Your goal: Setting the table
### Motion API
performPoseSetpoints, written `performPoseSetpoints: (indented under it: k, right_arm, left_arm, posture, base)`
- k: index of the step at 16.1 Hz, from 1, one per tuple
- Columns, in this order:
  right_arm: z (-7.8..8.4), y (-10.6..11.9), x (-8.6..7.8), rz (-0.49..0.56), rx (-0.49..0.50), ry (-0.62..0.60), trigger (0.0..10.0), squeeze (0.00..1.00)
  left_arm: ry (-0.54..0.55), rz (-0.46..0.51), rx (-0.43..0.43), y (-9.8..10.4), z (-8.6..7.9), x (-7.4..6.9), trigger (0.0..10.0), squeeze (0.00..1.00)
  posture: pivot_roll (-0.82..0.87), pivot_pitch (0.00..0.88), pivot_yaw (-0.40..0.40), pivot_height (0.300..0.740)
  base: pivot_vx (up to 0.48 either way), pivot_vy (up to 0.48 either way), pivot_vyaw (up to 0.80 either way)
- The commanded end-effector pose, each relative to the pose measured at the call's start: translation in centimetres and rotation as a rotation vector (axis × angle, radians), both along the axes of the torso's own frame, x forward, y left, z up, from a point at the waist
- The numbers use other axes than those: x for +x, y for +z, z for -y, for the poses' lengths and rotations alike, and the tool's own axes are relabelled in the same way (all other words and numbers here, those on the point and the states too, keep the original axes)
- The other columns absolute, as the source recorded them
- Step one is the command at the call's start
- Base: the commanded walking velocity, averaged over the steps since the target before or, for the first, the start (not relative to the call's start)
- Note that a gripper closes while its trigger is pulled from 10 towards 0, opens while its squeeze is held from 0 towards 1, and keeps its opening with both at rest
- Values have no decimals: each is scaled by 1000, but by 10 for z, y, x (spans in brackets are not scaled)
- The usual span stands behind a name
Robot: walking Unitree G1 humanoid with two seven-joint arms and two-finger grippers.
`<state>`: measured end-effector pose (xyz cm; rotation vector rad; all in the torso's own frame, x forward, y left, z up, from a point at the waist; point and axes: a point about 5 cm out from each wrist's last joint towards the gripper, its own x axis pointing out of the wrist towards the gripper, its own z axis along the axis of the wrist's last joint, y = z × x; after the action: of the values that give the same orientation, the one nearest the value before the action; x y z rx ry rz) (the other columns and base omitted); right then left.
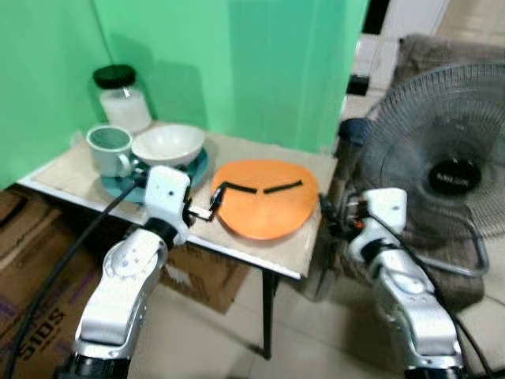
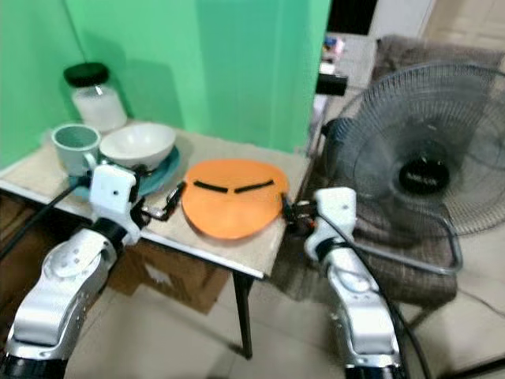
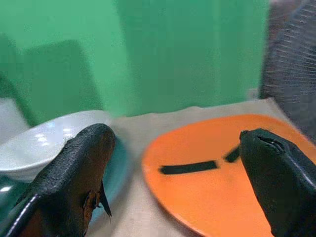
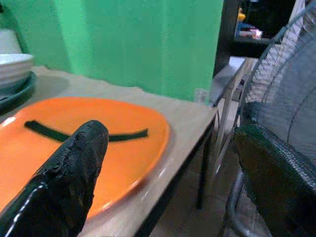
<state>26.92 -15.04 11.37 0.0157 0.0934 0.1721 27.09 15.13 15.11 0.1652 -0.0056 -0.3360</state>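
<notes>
My left gripper (image 3: 175, 182) and right gripper (image 4: 168, 168) both hang spread and empty, flanking the orange plate (image 1: 264, 201), which lies flat near the table's (image 1: 308, 257) front edge. It looks rigid, smooth, probably slippery; I'd pinch its overhanging rim.

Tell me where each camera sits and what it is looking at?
Left eye view: on the head, looking down at the table, orange plate and both silver arms.
Right eye view: beside it, same scene, with the fan.
Left wrist view: on the left arm, past the open left gripper toward the orange plate.
Right wrist view: on the right arm, past the open right gripper.
All four share the orange plate.
</notes>
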Motion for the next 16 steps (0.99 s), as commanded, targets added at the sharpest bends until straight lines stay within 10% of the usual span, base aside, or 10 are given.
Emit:
performPoseSetpoints:
  k: [1, 16]
  right_arm:
    - [-10, 1, 2, 2, 2, 34, 10000, 0]
    - [17, 7, 20, -38, 31, 4, 10000, 0]
  left_arm:
    - [24, 9, 14, 4, -8, 0, 10000, 506]
    - [-346, -84, 201, -18, 14, 43, 10000, 400]
  posture:
    - [89, 0, 6, 740]
    - [53, 3, 30, 740]
  base:
    - [266, 0, 0]
    - [34, 0, 0]
